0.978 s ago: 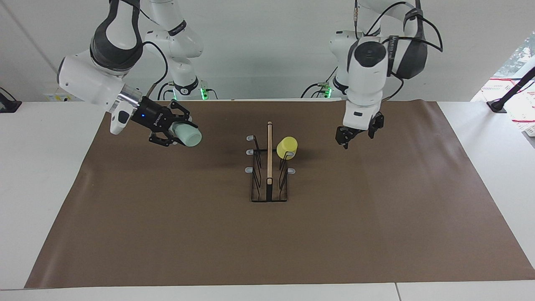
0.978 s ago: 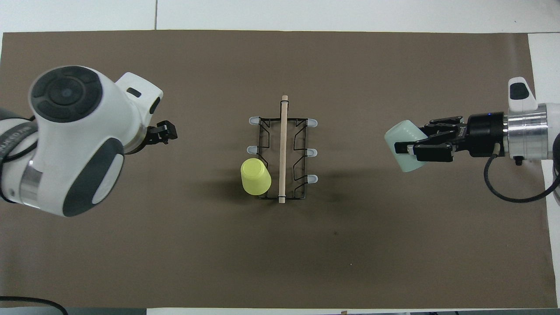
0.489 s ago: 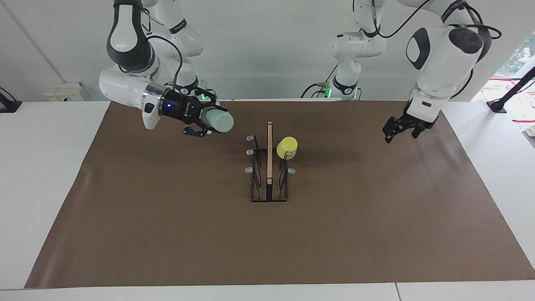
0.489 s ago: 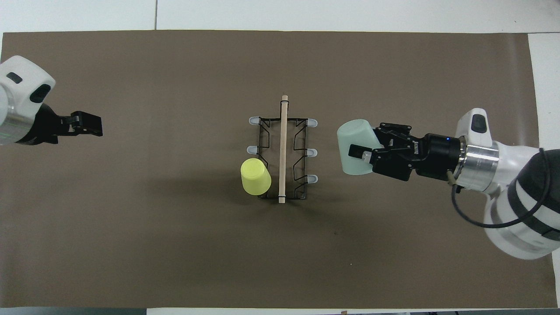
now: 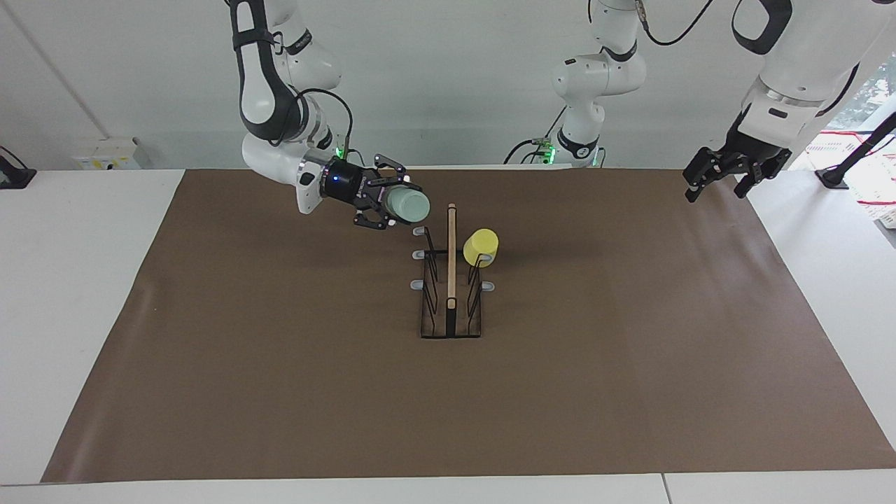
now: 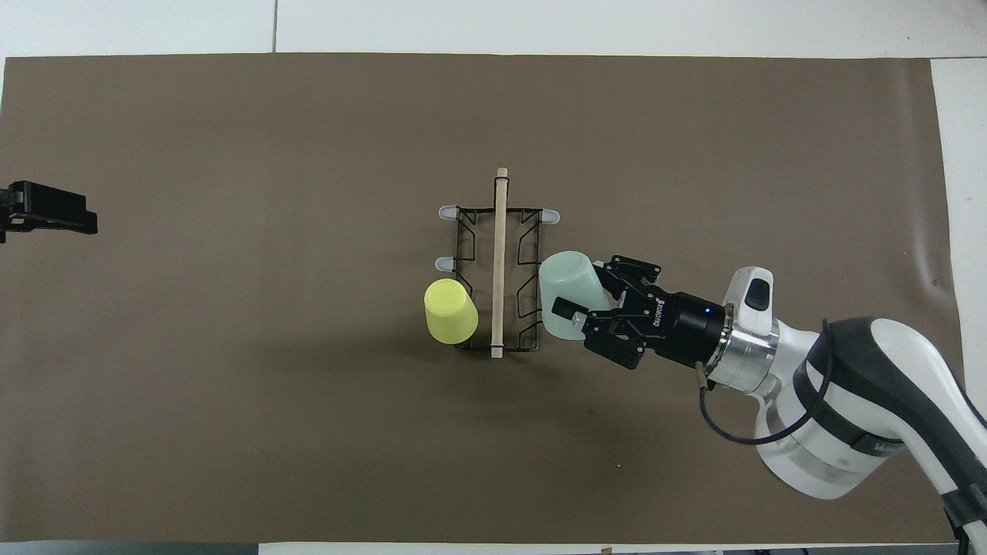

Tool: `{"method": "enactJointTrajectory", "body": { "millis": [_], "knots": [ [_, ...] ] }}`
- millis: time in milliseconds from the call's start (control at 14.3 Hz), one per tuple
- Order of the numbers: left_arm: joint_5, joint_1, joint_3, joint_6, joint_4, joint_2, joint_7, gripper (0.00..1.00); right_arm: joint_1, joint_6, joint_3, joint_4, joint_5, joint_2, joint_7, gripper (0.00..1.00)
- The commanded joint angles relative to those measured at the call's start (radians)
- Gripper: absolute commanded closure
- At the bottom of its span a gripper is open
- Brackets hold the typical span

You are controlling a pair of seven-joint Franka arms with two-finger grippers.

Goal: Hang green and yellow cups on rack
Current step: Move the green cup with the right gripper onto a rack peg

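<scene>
One pale mint green plastic cup (image 5: 408, 204), clamped in the right claw (image 5: 386, 204) at upper centre of the frame, may knock the black wire rack (image 5: 450, 308) if it misses the prong, while the left claw (image 5: 726, 175) waits open and empty.

A plain white wall (image 5: 434, 77) backs the white surface (image 5: 77, 280). A brown mat (image 5: 280, 392) covers its middle.

2 cups: 1 green cup (image 5: 408, 204), 1 yellow cup (image 5: 481, 246); 1 rack (image 5: 451, 308); 2 grippers.

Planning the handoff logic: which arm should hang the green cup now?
Right. The right gripper already holds the green cup beside the rack; the left gripper hangs at the table's end.
</scene>
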Motion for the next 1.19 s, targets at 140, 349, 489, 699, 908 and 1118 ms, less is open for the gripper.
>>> {"method": "enactJointTrajectory", "body": {
  "millis": [140,349,489,699,908,1118],
  "knots": [
    [-0.017,-0.010,-0.014,-0.092,0.083,0.046,0.038,0.00,0.050,0.003,-0.002,-0.030,0.178,0.059,-0.221,1.00],
    [-0.016,-0.009,-0.014,-0.066,0.044,0.026,0.041,0.00,0.064,-0.034,-0.002,-0.026,0.207,0.128,-0.274,1.00],
    [-0.016,-0.009,-0.014,-0.060,0.043,0.026,0.041,0.00,0.067,-0.035,-0.002,-0.026,0.223,0.136,-0.289,1.00],
    [-0.016,-0.010,-0.014,-0.058,0.044,0.026,0.041,0.00,0.067,-0.035,-0.002,-0.032,0.223,0.150,-0.335,1.00],
    [-0.014,-0.013,-0.011,-0.063,0.044,0.023,0.043,0.00,0.069,-0.075,-0.002,-0.042,0.242,0.210,-0.406,1.00],
    [-0.013,-0.090,0.029,-0.060,0.044,0.014,0.038,0.00,0.084,-0.081,-0.004,-0.090,0.245,0.216,-0.441,1.00]
  ]
}}
